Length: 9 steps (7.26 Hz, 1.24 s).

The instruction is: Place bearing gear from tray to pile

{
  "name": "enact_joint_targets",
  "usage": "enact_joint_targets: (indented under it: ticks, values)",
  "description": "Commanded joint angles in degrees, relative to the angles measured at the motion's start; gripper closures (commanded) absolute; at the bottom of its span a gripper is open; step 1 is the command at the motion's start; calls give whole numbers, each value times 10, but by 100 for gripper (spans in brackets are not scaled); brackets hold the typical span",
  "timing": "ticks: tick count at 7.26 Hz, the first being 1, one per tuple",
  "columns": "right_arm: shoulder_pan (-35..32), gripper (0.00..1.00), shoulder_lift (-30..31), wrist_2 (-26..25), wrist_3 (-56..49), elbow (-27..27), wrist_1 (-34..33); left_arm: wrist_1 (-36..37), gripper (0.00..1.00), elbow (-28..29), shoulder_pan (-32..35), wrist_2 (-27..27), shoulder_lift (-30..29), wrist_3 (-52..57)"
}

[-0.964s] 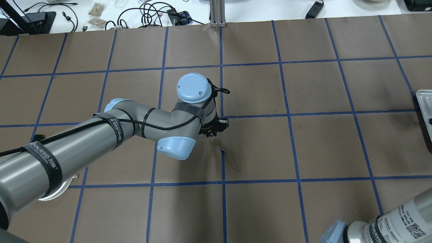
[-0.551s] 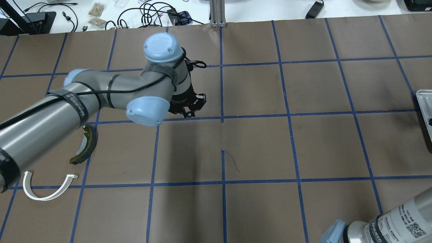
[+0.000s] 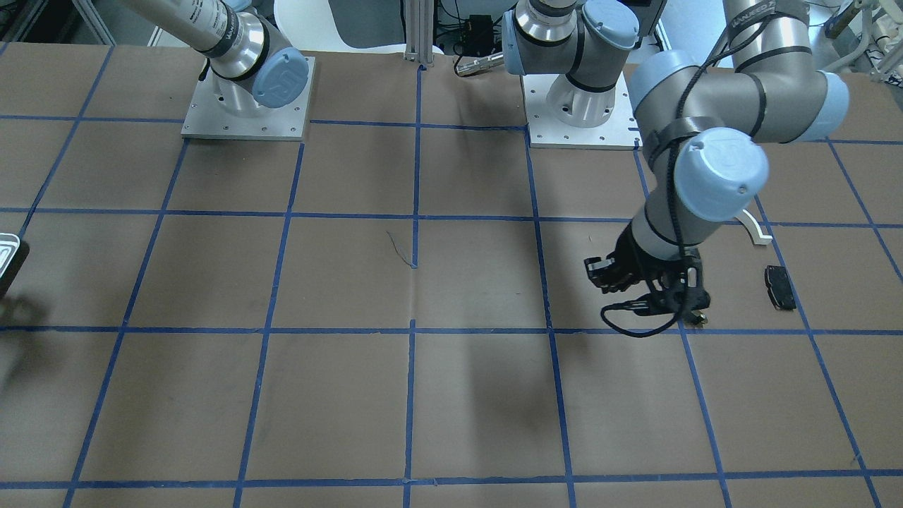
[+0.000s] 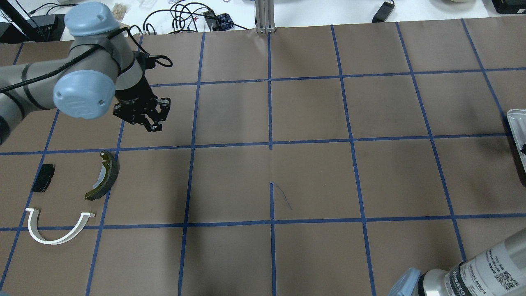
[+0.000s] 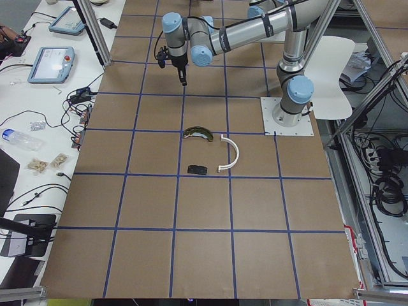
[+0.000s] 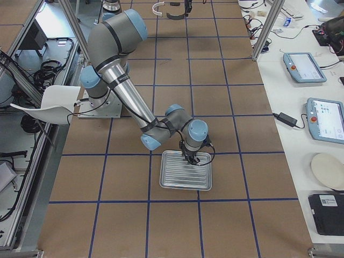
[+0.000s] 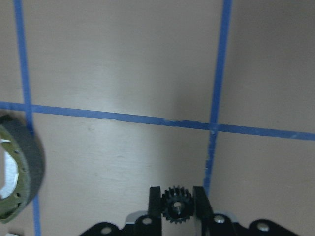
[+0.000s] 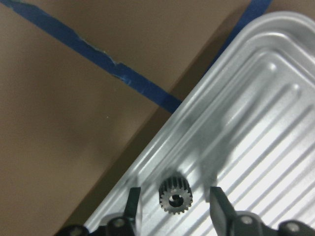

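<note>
My left gripper (image 4: 153,126) is shut on a small black bearing gear (image 7: 177,206), held above the table just beyond the pile; it also shows in the front view (image 3: 695,314). The pile holds a dark brake shoe (image 4: 104,174) with an olive rim, a black pad (image 4: 43,177) and a white half-ring arch (image 4: 57,232). My right gripper (image 8: 174,202) is open over the ridged white tray (image 8: 256,123). A second black gear (image 8: 175,197) lies on the tray between the fingers, apart from both. The tray's edge shows at the overhead view's right (image 4: 515,121).
Brown paper with a blue tape grid covers the table (image 4: 312,176). Cables and small items lie beyond the far edge (image 4: 185,16). The right arm's base link (image 4: 485,271) fills the near right corner. Both arm bases (image 3: 578,106) stand at the robot's side.
My left arm has swung from the table's middle to the far left, carrying the gear. The brake shoe, arch and pad, hidden under the arm before, now show.
</note>
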<state>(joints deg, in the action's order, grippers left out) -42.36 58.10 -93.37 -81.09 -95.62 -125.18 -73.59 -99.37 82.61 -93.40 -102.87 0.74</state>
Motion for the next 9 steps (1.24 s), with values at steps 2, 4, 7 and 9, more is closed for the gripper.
enact_joint_targets:
  ticks: [2, 4, 7, 9]
  values:
    - [-1, 100, 3, -3, 1, -1, 2, -3, 100, -6, -157, -17, -14, 199]
    - [-1, 100, 12, -3, 17, 0, 5, 25, 100, -27, -226, -14, -37, 288]
    - [-60, 100, 90, -1, 173, -11, 71, 130, 100, -84, -258, -15, -54, 334]
    - [-159, 100, 136, -1, 320, -51, 71, 130, 92, -83, -263, -14, -55, 335]
